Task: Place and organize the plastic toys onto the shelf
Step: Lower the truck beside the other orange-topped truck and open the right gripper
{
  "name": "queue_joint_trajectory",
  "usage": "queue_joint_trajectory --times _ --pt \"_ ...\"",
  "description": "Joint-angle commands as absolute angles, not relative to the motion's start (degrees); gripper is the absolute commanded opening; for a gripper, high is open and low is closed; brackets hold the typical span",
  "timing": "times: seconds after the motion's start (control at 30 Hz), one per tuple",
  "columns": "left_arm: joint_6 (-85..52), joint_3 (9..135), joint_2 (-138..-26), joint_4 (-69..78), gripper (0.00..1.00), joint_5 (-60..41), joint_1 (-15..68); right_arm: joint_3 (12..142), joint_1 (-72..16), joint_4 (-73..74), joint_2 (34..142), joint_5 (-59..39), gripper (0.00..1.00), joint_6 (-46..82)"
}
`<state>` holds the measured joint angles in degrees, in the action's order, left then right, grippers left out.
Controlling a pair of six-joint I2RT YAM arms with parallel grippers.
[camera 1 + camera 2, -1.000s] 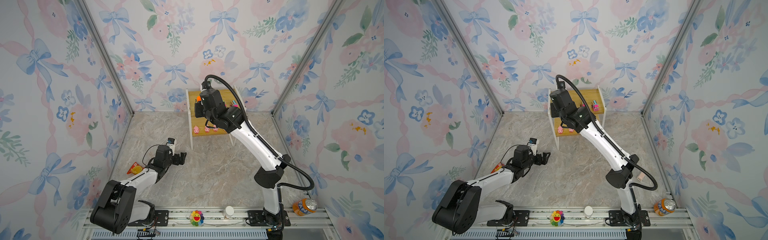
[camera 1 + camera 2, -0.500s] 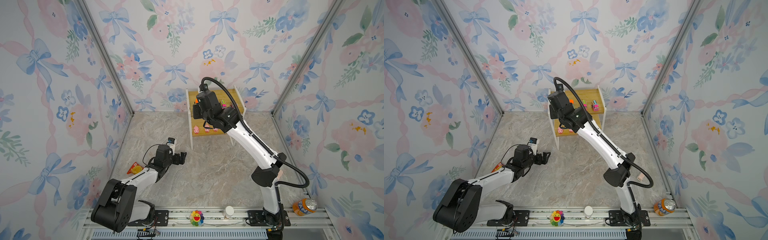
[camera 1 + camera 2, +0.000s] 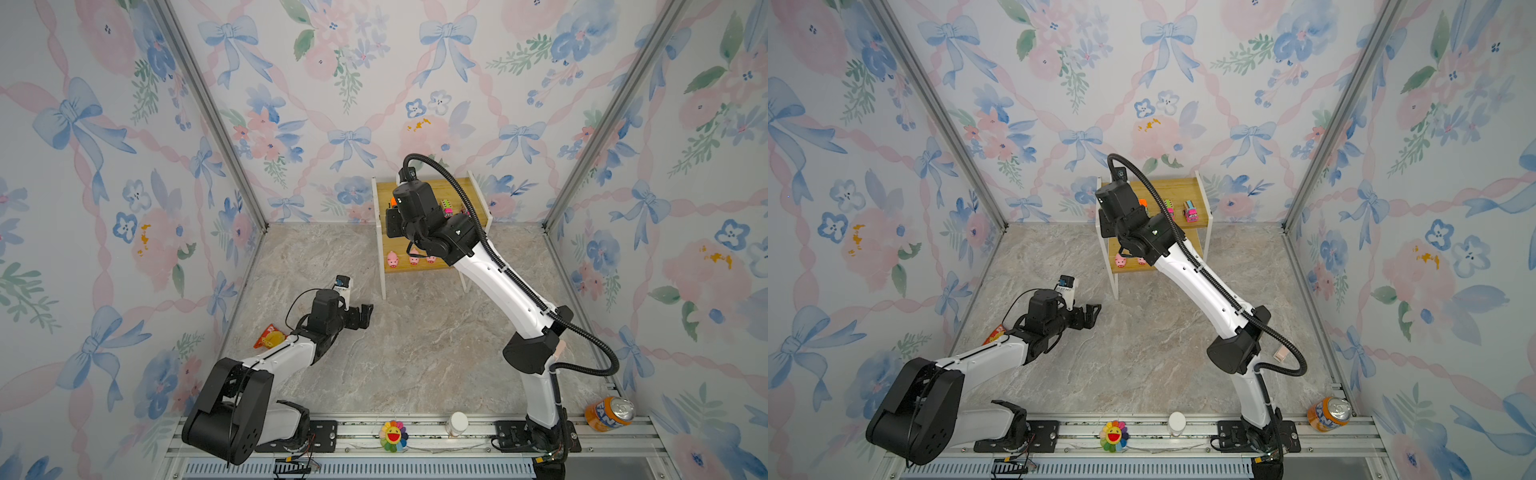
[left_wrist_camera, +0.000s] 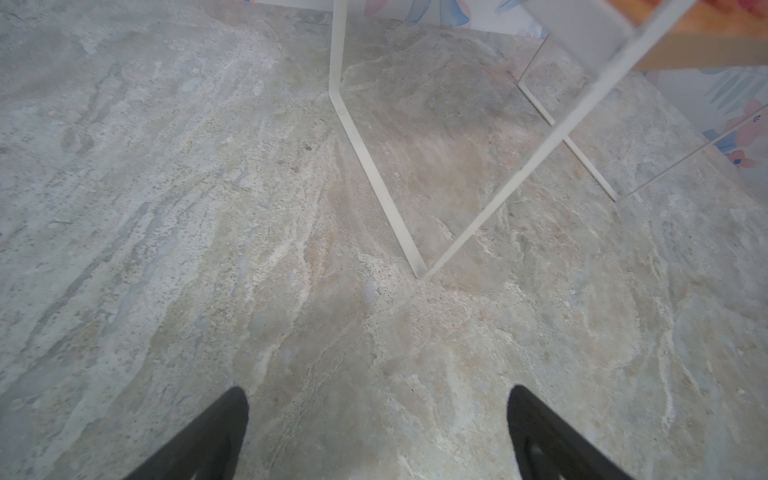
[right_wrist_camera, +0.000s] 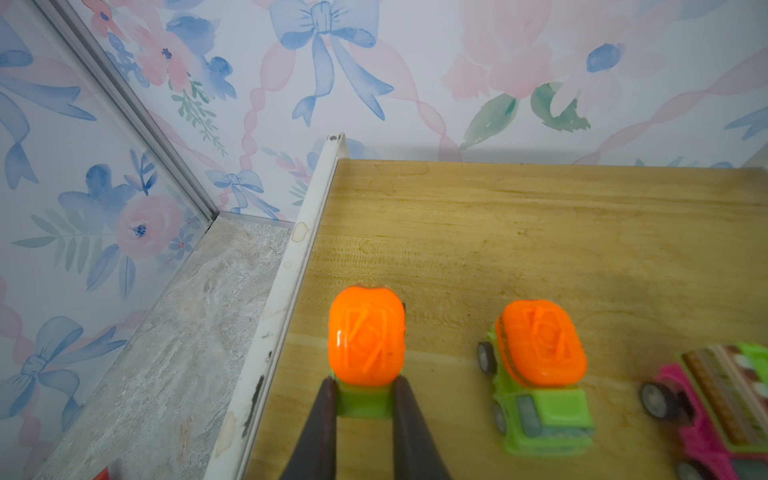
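"Two toys look alike up on the shelf [image 3: 1183, 189]. Which one is in hand?"

"The one nearer the top board's white-framed side edge. The right fingers [image 5: 322, 428] are clamped on the held green car [image 5: 365, 345], pressing its flat green cab from both sides, just below the orange dome. The second green car [image 5: 540, 374] stands free just beside it, and a pink car [image 5: 723, 399] comes next along the board."

"Are its wheels down yet?"

"I cannot tell; the wrist view hides them behind the fingers and the cab."

"How will it handle?"

"I judge it light, hard and slick (thin moulded plastic, by the look of it), and it should roll freely once it is let go. The dome is rounded, so a pinch there would likely slide off. The flat cab sides, low down, are the place to hold, as now. It is close to the board's edge, so it wants a gentle release, squared up with its neighbour and not nudged outward."

"And the rest?"

"Three pink pigs [image 3: 414, 260] show in a row on the lower board in a top view; a fourth may be hidden behind the arm. The left fingers [image 4: 208, 436] are spread wide with nothing between them, over the tabletop [image 4: 166, 208] near a shelf leg."
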<state>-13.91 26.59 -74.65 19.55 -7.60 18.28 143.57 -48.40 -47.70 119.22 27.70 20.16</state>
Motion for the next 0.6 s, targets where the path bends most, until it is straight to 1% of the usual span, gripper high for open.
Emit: queue_joint_trajectory --times 0.0,0.57 --pt "-13.0 27.5 -75.0 19.4 0.98 -8.6 17.7 145.3 -48.1 -48.9 119.8 28.2 0.19 20.0" --pt "-13.0 27.5 -75.0 19.4 0.98 -8.5 17.6 145.3 -48.1 -49.0 120.1 28.0 0.21 19.8"
